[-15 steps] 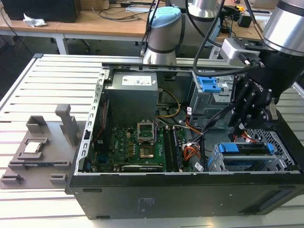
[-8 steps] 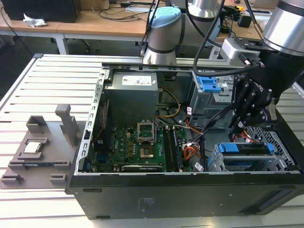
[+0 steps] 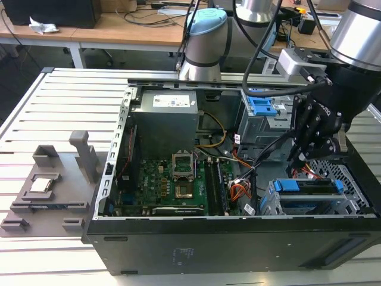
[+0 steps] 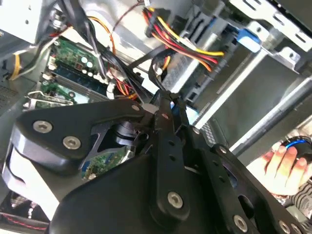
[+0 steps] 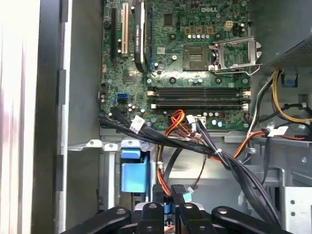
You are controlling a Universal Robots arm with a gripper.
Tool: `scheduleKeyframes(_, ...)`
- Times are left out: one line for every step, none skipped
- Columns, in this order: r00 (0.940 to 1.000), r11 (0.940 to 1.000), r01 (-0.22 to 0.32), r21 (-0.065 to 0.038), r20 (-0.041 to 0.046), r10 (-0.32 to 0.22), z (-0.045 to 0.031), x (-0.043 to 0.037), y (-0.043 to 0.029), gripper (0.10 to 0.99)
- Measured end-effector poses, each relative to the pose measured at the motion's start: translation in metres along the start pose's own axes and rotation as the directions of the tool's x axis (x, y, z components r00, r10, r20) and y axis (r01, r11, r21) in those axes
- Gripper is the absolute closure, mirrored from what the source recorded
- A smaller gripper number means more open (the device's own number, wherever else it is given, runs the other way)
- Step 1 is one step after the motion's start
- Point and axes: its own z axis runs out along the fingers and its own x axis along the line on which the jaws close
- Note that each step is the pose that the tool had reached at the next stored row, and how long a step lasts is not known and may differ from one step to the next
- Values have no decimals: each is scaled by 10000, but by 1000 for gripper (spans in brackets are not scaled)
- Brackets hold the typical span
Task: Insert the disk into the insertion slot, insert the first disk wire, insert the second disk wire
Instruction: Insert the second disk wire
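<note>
The disk (image 3: pixel 309 201), grey in its bright blue frame, lies inside the insertion slot (image 3: pixel 352 179), the low silver perforated cage at the case's front on the exterior view's right. My black gripper (image 3: pixel 302 162) hangs just above the disk's inner edge, among the red, orange and black wires. In the first wrist view the gripper (image 5: pixel 170 197) is shut on a small black wire plug (image 5: pixel 178 189), close beside the blue frame (image 5: pixel 132 171). The fingers (image 4: pixel 163 105) meet in a narrow point in the second wrist view.
The motherboard (image 5: pixel 195 58) lies open beyond a thick black cable bundle (image 5: pixel 219 156). A taller grey cage with a blue latch (image 3: pixel 262 107) stands behind the gripper. A person's hand (image 4: pixel 285 163) rests outside the case. A grey fixture (image 3: pixel 47 190) sits on the slatted table.
</note>
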Motion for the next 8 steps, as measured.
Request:
scheduleKeyframes(10000,10000,1,-1,9,-1,4,63,-1,902)
scheduleKeyframes(10000,10000,6,-2,71,-6,14,124,-4,902)
scheduleKeyframes(9996,10000,21,-3,278,-21,23,169,-7,902)
scheduleKeyframes(9989,10000,34,-4,467,-34,31,203,-10,902)
scheduleKeyframes(9982,10000,43,-4,597,-43,36,226,-12,902)
scheduleKeyframes(9971,10000,56,-5,757,-55,41,258,-17,902)
scheduleKeyframes(9959,10000,66,-8,906,-65,45,295,-33,902)
scheduleKeyframes(9951,10000,72,-12,982,-70,47,309,-48,902)
